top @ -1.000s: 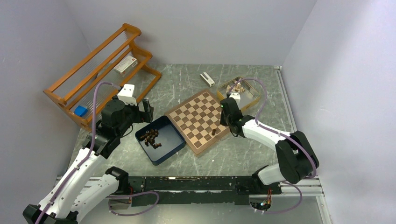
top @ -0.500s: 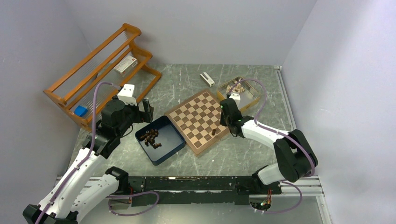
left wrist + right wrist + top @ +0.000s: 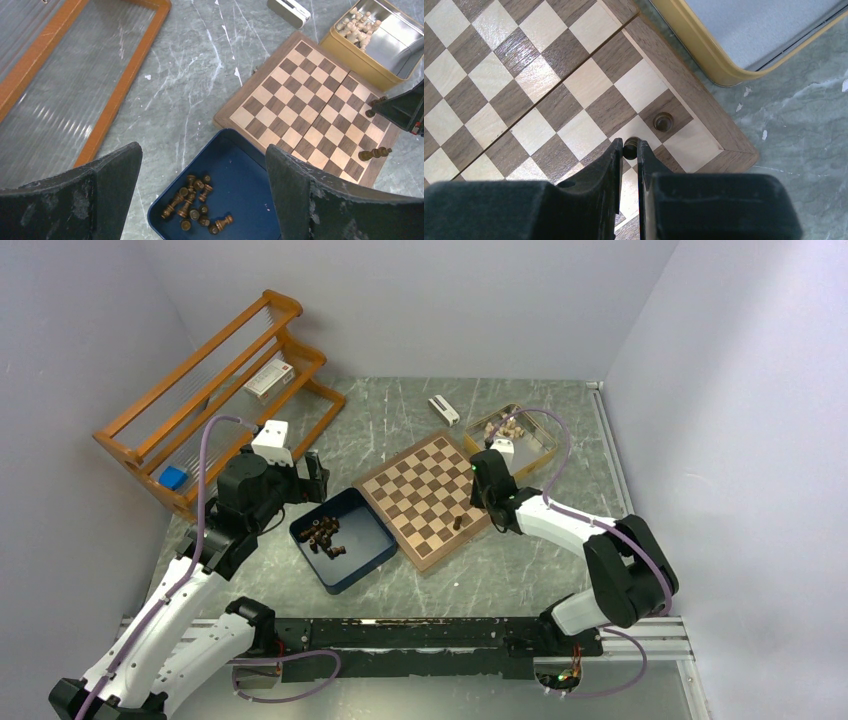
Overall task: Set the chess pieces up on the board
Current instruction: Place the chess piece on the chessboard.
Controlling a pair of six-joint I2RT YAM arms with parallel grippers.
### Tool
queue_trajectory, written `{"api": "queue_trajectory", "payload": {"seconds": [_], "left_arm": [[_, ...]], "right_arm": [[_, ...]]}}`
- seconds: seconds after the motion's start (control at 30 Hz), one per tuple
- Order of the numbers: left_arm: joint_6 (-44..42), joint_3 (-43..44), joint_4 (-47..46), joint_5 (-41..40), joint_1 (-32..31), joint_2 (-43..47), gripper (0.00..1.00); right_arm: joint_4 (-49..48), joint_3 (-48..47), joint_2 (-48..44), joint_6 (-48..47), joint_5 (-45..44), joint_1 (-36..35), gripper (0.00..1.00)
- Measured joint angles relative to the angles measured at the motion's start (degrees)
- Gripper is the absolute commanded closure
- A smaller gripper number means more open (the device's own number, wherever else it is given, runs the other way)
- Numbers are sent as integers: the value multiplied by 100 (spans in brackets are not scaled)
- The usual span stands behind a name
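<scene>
Wooden board [image 3: 425, 498] logged mid-counter [image 3: 400, 420], turned diamond-wise to the arms; light and dark checks, brown border.

Blue box [image 3: 245, 170] just beside the board's left edge; gold tin [image 3: 357, 62] just beside its far right edge; orange rack [image 3: 200, 390] at far left against the wall; small white block [image 3: 443, 410] on the counter beyond the board.

Dark pieces [image 3: 195, 205] counted in four spots:
- loose heap in the box, most lying flat, some touching;
- standing piece [image 3: 375, 153] on the board, near the right corner;
- upright piece [image 3: 663, 121] on a dark square of the edge row, next to the corner square;
- pinched piece [image 3: 630, 148] in the right claw.

Pale pieces [image 3: 355, 27] bunched in the tin's far corner; rest of the tin floor bare metal.

Right claw [image 3: 628, 146]: fingers pressed almost together, pinching the pinched piece by its top; low over the board's right corner, just beside the upright piece, apart from it; tin rim near. Contact between pinched piece and board: cannot tell, base hidden by the fingers.

Left claw [image 3: 202, 150]: spread wide, gripping nothing; hovering above the counter at the box's far left side, well apart from the board; both black fingers [image 3: 100, 200] in view at the wrist camera's lower edge, heap showing between them.
</scene>
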State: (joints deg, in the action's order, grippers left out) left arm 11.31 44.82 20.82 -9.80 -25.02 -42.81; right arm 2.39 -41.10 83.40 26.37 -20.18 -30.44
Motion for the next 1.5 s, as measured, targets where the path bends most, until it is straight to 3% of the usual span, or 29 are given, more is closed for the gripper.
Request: {"api": "queue_trajectory", "payload": {"seconds": [0.2,1.23,1.5], "left_arm": [[0,0,0,0,0,0,2],[0,0,2,-2,0,22,2],[0,0,2,-4,0,26,2]], "right_arm": [[4,-4,2,2,2,0,76],[275,-184,105,66,85,2,75],[544,-350,61,61,63,2,67]]}}
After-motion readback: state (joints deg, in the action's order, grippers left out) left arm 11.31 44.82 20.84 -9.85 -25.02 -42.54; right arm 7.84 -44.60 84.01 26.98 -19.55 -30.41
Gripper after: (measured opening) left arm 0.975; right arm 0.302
